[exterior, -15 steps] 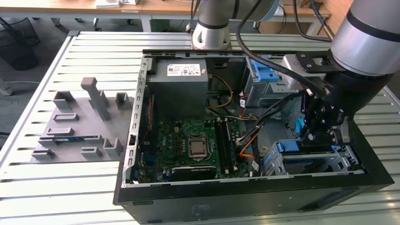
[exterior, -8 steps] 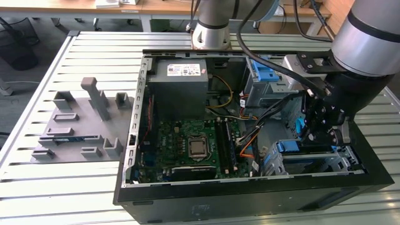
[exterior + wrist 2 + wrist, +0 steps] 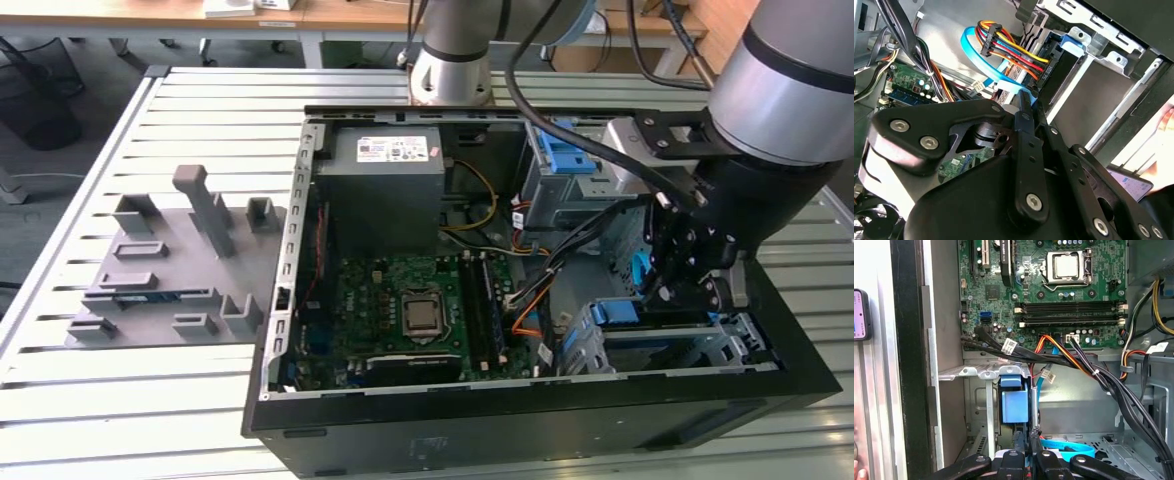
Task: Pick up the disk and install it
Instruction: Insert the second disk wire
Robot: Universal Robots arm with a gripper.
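The gripper [image 3: 1026,447] is reaching down into the open computer case [image 3: 534,425], at the corner on the exterior view's right, over the metal drive cage [image 3: 694,345]. In the first wrist view its two fingers are standing close together with only a thin gap. They appear to be pinching the upper edge of the disk [image 3: 1016,407], though the contact itself is partly hidden.

The disk is standing on edge in the cage opening, its blue carrier facing the camera and a silver side strip showing just beside it. It is sitting between the cage walls, near a bundle of cables [image 3: 1079,365] that is crossing from the motherboard [image 3: 400,300]. A blue flat cable [image 3: 974,55] is looping just beside the fingers in the second wrist view.

Handling judgement: the disk is looking rigid and fairly heavy for its size, with smooth metal faces that are likely to slip. The plastic carrier is offering the safer hold, along its edges and away from the label face. It is probably sensitive to knocks and to being forced at an angle. The nearby cables are posing a snagging risk.

The grey fixture block [image 3: 160,270] is lying well apart on the table.
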